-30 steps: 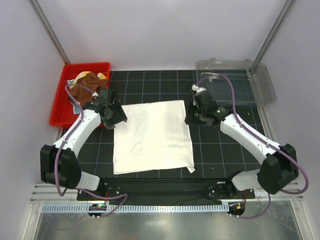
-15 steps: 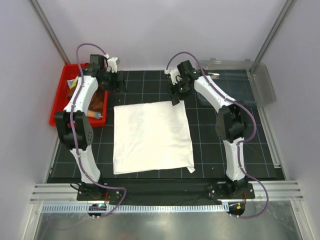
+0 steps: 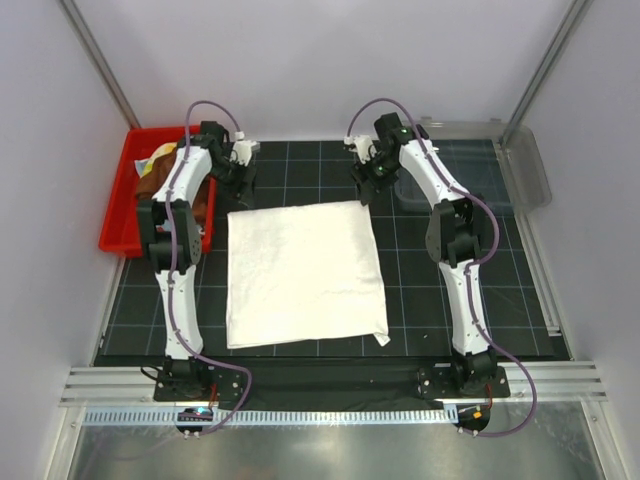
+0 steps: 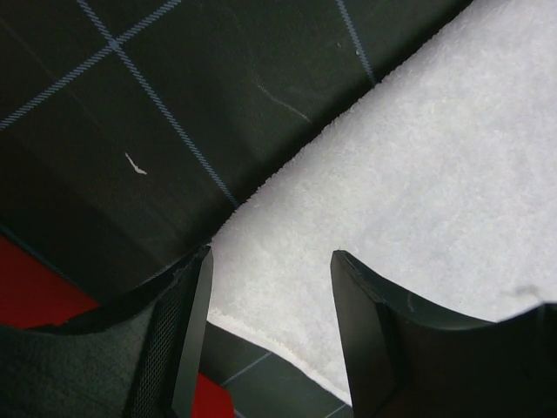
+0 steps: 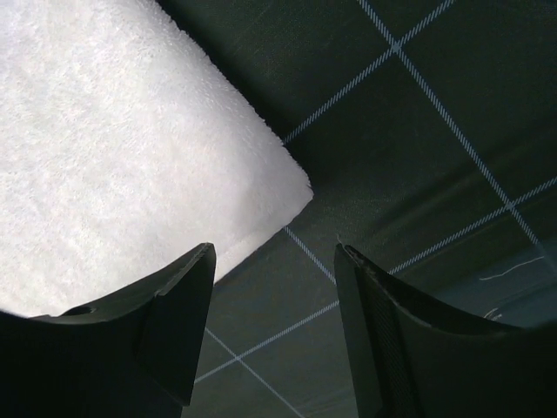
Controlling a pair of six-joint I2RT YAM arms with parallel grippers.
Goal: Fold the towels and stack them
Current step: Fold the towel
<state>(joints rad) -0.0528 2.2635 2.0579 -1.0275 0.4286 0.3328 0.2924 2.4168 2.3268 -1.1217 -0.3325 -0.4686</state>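
The large white towel [image 3: 302, 272] lies spread flat on the black grid mat. My left gripper [image 3: 244, 188] hovers open over its far left corner; in the left wrist view that corner of the white towel [image 4: 418, 183] lies between and below the left gripper's [image 4: 271, 259] jaws, not pinched. My right gripper [image 3: 366, 190] stands open just past the far right corner; in the right wrist view the white towel [image 5: 113, 148] ends a little ahead of the right gripper [image 5: 275, 252], whose fingers frame bare mat. A rust-brown towel [image 3: 150, 188] and a yellow printed towel [image 3: 163, 155] lie in the red bin.
The red bin [image 3: 115, 215] stands at the mat's far left, partly behind the left arm, its red side [image 4: 35, 300] showing in the left wrist view. A clear plastic container [image 3: 500, 165] sits at the far right. Both arms stretch far out from their bases.
Both arms have stretched out from higher, bent poses beside the towel to above its far corners. The right jaws have widened. The white towel has not moved.
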